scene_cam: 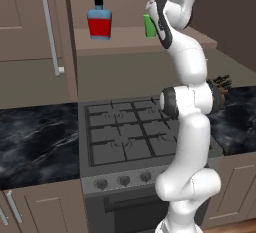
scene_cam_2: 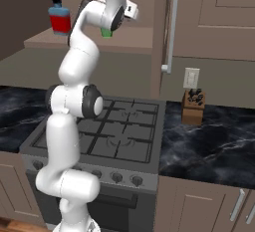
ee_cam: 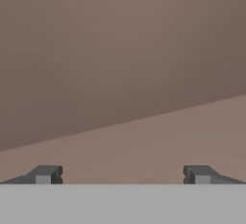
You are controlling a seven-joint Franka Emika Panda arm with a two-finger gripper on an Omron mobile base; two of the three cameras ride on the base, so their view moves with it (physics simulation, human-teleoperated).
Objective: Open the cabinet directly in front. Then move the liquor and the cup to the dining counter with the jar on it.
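Observation:
The cabinet stands open, its doors [scene_cam: 25, 27] [scene_cam_2: 214, 17] swung aside, each with a long silver handle [scene_cam: 50, 29]. On its shelf [scene_cam: 125, 39] stands the liquor [scene_cam: 99, 23] [scene_cam_2: 60, 19], pale blue with a red label and black cap. The green cup [scene_cam: 148, 26] [scene_cam_2: 105, 32] stands to its right, mostly hidden behind my hand. My arm reaches up into the cabinet by the cup. My gripper [ee_cam: 122, 175] is open, fingertips [ee_cam: 45, 174] wide apart, with bare shelf and the back wall between them. The dining counter is out of view.
Under the cabinet sits a grey stove [scene_cam: 125, 132] with knobs along its front. Black marble worktop [scene_cam: 35, 142] [scene_cam_2: 214, 141] flanks it. A knife block [scene_cam_2: 193, 104] stands on the right stretch, below a wall outlet [scene_cam_2: 191, 78].

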